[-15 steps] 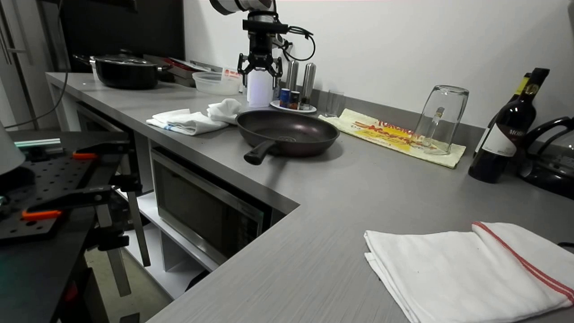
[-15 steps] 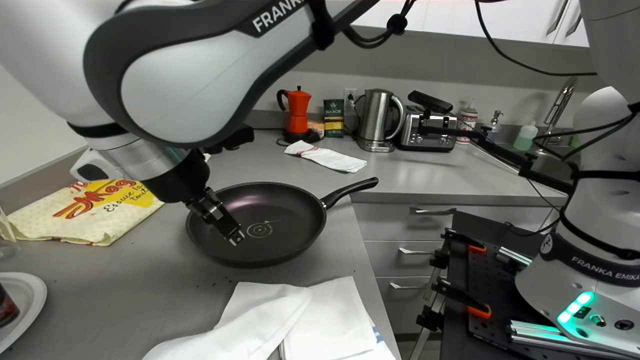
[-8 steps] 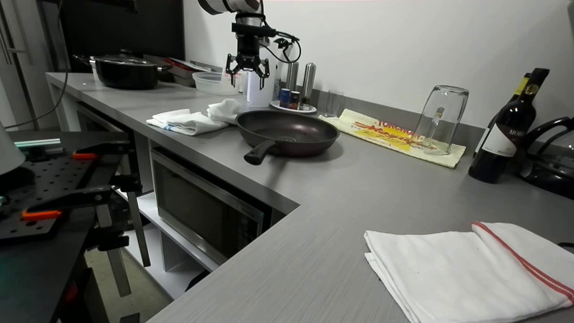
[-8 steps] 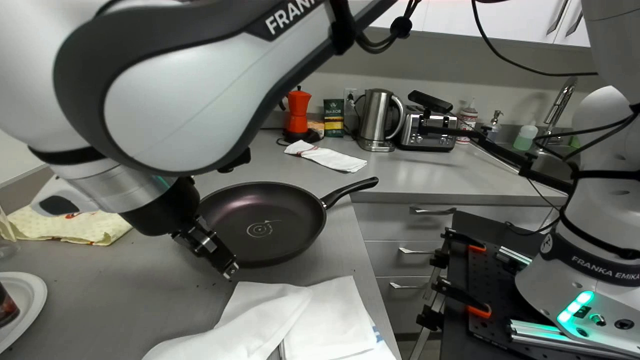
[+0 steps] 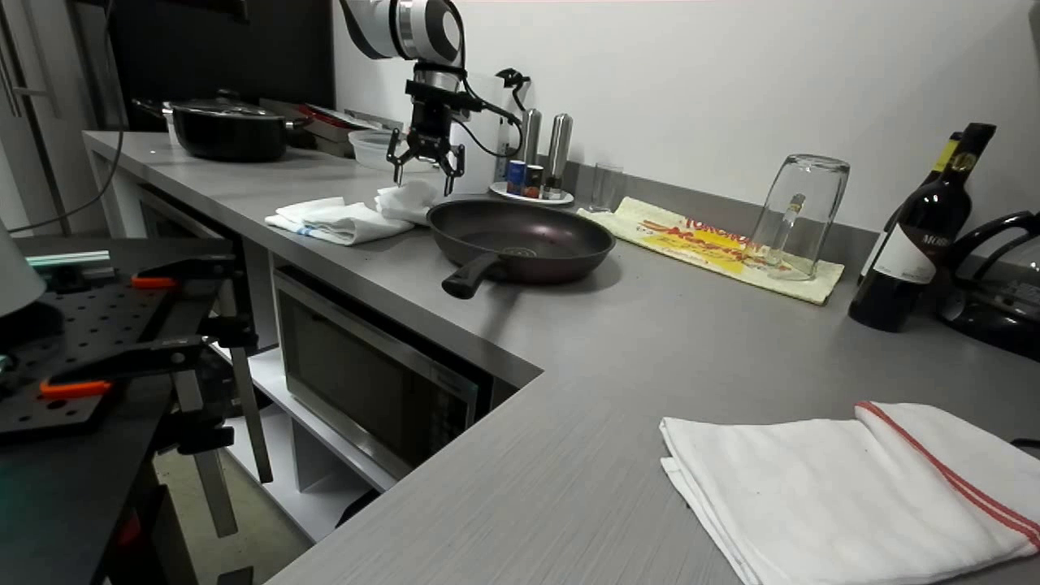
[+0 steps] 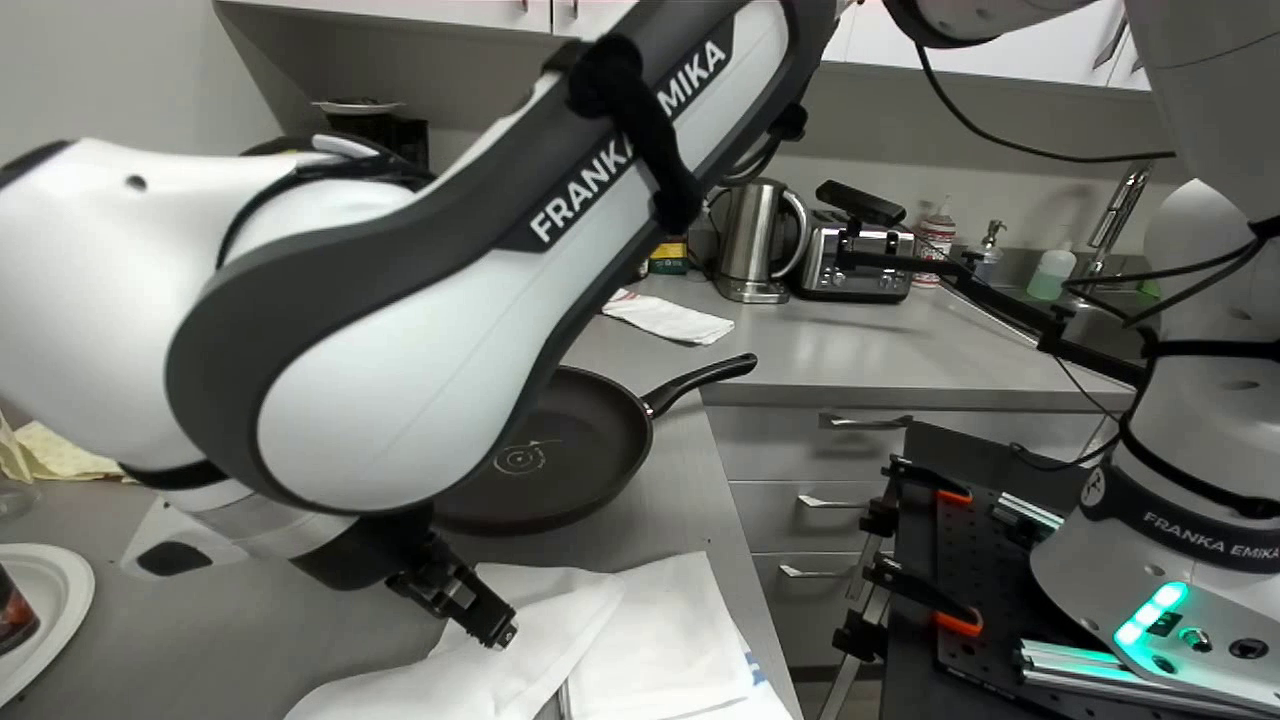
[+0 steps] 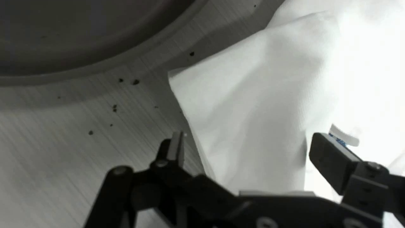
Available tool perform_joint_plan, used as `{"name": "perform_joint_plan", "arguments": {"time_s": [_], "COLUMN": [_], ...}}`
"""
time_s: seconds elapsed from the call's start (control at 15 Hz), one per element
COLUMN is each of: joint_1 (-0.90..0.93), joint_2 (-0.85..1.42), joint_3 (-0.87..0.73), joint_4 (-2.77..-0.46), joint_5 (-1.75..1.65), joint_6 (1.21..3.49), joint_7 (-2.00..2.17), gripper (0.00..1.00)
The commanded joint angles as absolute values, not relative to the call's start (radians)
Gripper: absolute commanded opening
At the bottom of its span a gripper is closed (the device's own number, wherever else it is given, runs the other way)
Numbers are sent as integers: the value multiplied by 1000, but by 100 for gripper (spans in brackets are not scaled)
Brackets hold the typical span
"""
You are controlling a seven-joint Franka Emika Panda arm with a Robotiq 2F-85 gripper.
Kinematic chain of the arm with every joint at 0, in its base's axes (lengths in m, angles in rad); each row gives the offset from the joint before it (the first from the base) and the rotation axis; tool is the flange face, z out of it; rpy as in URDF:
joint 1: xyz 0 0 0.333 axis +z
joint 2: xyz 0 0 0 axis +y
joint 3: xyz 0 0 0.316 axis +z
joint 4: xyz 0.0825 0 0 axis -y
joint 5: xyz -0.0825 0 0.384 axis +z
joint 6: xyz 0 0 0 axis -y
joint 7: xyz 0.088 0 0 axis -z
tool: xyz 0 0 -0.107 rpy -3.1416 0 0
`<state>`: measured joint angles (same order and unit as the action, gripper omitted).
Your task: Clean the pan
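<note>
The wide black frying pan lies on the counter, its long handle toward the front edge. It also shows in an exterior view, partly hidden by the arm, and its rim shows at the top left of the wrist view. Beside it lies a white cloth with a blue stripe and a raised, bunched part; it also shows in an exterior view and the wrist view. My gripper is open and empty above the cloth's bunched part, also in both exterior views.
Dark crumbs lie on the counter between pan and cloth. A white plate with shakers stands behind. A yellow towel bears an upturned glass mug. A lidded black pot stands at the far end. A red-striped cloth lies nearer.
My gripper has moved from above the pan's edge to over the white cloth and has come lower. It stays open. The pan and cloth have not moved.
</note>
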<state>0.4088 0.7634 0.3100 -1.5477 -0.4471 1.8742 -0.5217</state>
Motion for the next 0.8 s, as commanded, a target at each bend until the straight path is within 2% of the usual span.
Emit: {"name": "perform_joint_plan", "arguments": {"time_s": [0.0,0.33,0.4,0.53,0.73], "joint_1": [411,402,400,395,394], "joint_2": [804,835,837,838,836], "joint_3": [315,312,311,312,312], "joint_4": [-1511,-1480,-1476,-1469,-1466], "joint_5": [-418,-400,-398,-392,-389], "joint_6": [1870,1871,1873,1871,1873], "joint_7": [-557,-565,-565,-568,-568], "gripper": [100,100,75,67,44]}}
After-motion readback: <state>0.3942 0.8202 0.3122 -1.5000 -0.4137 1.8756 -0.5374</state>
